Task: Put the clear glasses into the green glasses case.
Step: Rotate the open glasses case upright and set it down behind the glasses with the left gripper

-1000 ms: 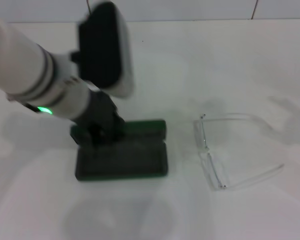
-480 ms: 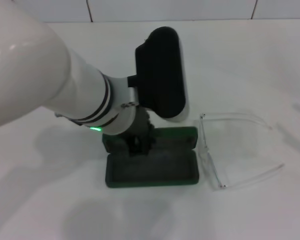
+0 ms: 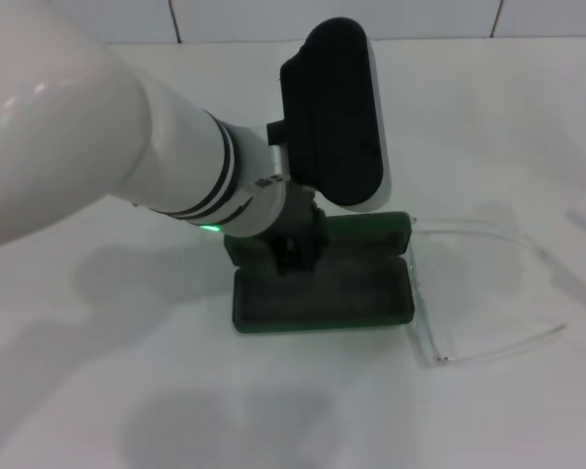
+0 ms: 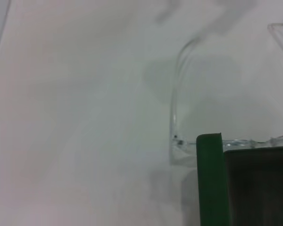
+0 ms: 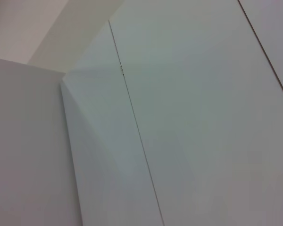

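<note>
The left arm reaches in from the left edge of the white surface (image 3: 68, 391), and its left end effector (image 3: 291, 256) sits low at the back left part of the green glasses case (image 3: 322, 293); whether it grips the case's rim or only presses against it cannot be told, since the fingers are hidden under the wrist and its dark camera housing. The case lies open near the middle of the surface, dark lining up, with nothing inside it. Touching or just beside the case's right end lie the clear glasses (image 3: 479, 293), arms unfolded and pointing toward the right edge; the left wrist view shows their frame (image 4: 177, 117) meeting the case's green wall (image 4: 210, 179). The right end effector is not in view, its camera facing a blank wall. By this showing the case is ready, but the glasses are not yet lifted or placed in it.
</note>
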Controlling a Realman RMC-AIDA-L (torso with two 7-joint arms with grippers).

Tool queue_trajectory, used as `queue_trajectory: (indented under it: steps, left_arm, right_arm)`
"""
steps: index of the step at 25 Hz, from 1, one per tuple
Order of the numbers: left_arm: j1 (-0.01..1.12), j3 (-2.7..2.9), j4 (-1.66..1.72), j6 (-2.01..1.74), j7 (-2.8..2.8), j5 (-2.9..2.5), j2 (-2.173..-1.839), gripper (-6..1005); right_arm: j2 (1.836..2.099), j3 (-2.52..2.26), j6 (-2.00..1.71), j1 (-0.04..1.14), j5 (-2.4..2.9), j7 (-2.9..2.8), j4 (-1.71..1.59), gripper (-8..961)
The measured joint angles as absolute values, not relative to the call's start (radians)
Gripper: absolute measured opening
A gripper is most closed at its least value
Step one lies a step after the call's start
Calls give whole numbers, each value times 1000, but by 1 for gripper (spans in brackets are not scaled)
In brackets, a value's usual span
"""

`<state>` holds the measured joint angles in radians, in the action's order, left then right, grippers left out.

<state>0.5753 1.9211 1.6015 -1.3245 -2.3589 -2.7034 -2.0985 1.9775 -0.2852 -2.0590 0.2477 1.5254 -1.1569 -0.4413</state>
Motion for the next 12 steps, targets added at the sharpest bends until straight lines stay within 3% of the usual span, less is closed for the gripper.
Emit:
queue_trajectory:
  steps: [12]
  left_arm:
    - [560, 1992, 1546, -1183, -2361, -2746, -2098, 192]
  right_arm:
    - [1976, -284, -2059, 245, 1526, -1157, -442, 720]
